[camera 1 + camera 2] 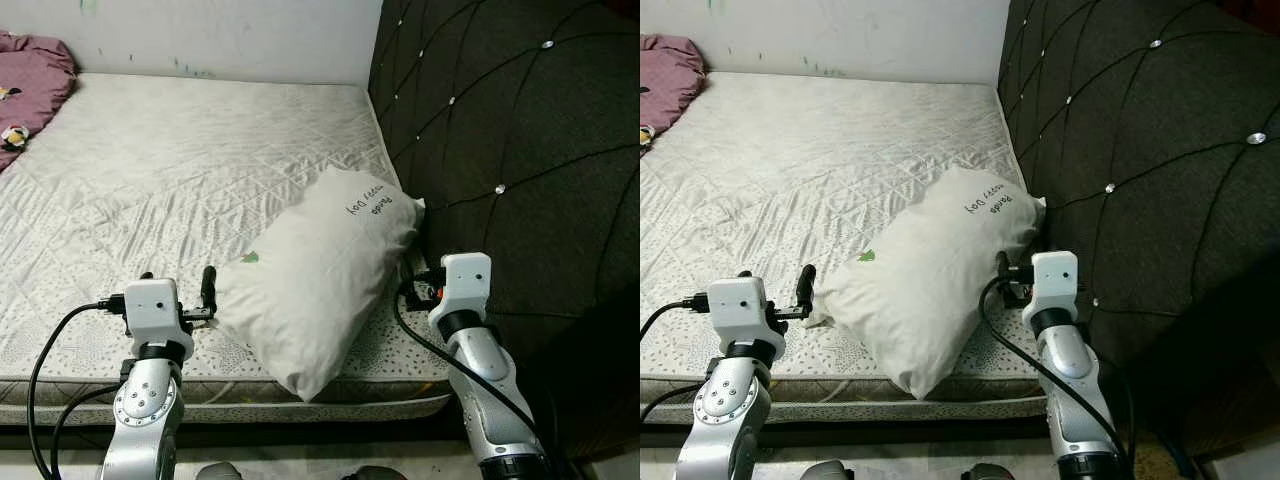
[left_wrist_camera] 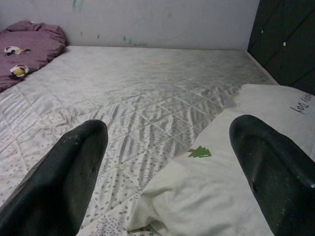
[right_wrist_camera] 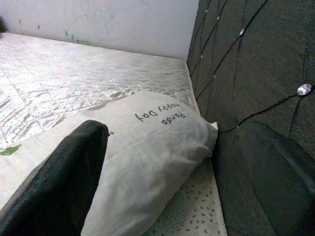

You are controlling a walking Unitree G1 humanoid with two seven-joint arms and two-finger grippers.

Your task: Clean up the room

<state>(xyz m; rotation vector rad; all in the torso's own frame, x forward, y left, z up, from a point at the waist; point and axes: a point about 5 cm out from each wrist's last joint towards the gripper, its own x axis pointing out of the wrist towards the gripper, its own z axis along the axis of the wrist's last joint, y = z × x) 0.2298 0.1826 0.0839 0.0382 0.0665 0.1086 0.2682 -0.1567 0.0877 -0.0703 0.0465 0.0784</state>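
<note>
White, plump pillow (image 1: 320, 275) — its headboard-side corner visible — flanked by the spread left gripper (image 2: 167, 162) and spread right gripper (image 3: 187, 167).

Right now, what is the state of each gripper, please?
Left gripper: open, holding nothing, at one side of the pillow.
Right gripper: open, holding nothing, at its other side.

Pillow (image 1: 320, 275): showing white, bearing black lettering and a small green tree print. Mattress (image 1: 180, 160): displaying white quilted diamond stitching with grey speckles. Headboard (image 1: 520, 130): appearing dark brown, tufted, carrying shiny studs. Blanket (image 1: 30, 75): showing maroon. Wall (image 1: 220, 35): looking pale grey, wearing green flecks.
</note>
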